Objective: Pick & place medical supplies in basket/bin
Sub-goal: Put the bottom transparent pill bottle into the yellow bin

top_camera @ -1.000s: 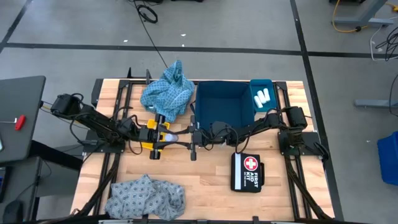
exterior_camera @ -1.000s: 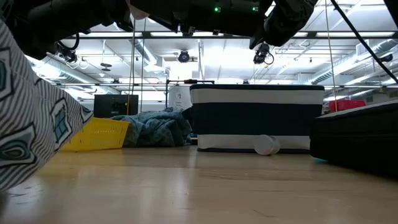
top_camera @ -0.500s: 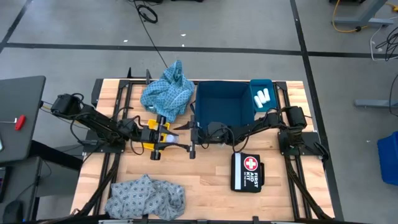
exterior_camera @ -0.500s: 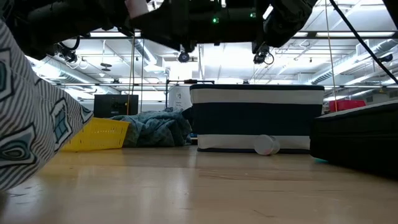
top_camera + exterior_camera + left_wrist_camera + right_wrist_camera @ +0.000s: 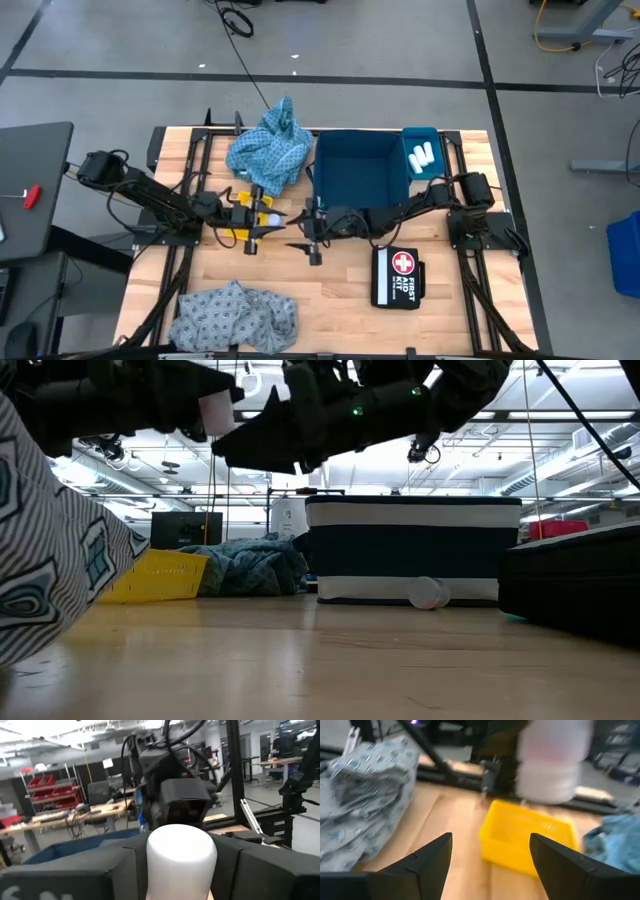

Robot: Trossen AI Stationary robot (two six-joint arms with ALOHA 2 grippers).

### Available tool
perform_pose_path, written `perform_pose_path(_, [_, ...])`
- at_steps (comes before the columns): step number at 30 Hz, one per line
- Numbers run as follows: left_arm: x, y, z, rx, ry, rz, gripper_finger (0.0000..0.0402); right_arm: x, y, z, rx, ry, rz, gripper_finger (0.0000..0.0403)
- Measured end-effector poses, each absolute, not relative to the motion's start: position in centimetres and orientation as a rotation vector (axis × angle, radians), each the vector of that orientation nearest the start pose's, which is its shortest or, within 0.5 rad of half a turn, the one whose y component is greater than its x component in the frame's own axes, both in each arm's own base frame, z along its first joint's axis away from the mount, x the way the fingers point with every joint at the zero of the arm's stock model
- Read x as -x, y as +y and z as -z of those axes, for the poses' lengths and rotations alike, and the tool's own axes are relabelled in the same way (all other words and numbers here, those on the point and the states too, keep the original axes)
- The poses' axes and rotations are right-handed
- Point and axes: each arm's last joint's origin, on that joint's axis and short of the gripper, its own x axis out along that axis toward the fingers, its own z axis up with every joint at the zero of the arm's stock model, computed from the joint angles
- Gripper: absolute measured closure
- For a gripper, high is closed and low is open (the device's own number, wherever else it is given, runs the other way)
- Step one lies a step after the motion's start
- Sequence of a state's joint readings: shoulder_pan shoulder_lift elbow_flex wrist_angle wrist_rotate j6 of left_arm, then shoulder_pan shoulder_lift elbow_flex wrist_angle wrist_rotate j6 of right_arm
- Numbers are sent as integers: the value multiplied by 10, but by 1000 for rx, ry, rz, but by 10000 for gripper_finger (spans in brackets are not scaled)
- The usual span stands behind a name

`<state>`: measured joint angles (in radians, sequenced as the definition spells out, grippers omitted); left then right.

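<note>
Small smooth white plastic bottle, likely light and stiff, sits clenched at mid-body in the left gripper point(image 5: 262, 216) above the yellow plastic basket point(image 5: 527, 839); the right gripper point(image 5: 300, 232) gapes released just beside.

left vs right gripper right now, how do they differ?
The left gripper is shut on a white bottle; the right gripper is open and holds nothing. The left gripper hangs over the yellow bin; the right gripper sits beside it, nearer the blue bin, fingers pointing toward the left gripper. Both hover above the table mid-air, facing each other.
</note>
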<state>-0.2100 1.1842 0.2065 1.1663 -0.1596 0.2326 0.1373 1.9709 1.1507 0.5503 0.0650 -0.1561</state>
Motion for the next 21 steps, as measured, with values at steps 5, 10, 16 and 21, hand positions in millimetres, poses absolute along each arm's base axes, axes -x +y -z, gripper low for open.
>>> perform_pose_path(5, [-192, -35, -188, -145, -101, 15, 262, -419, 70, -176, 173, 337, -134, 139])
perform_pose_path(10, [-188, -32, -177, -102, 40, -60, 262, -415, 84, -173, 182, 359, -167, 144])
perform_pose_path(16, [-184, -28, -172, -64, 121, -166, 262, -412, 94, -171, 181, 384, -191, 144])
perform_pose_path(21, [-179, -25, -167, -36, 198, -253, 262, -410, 97, -168, 161, 426, -195, 144])
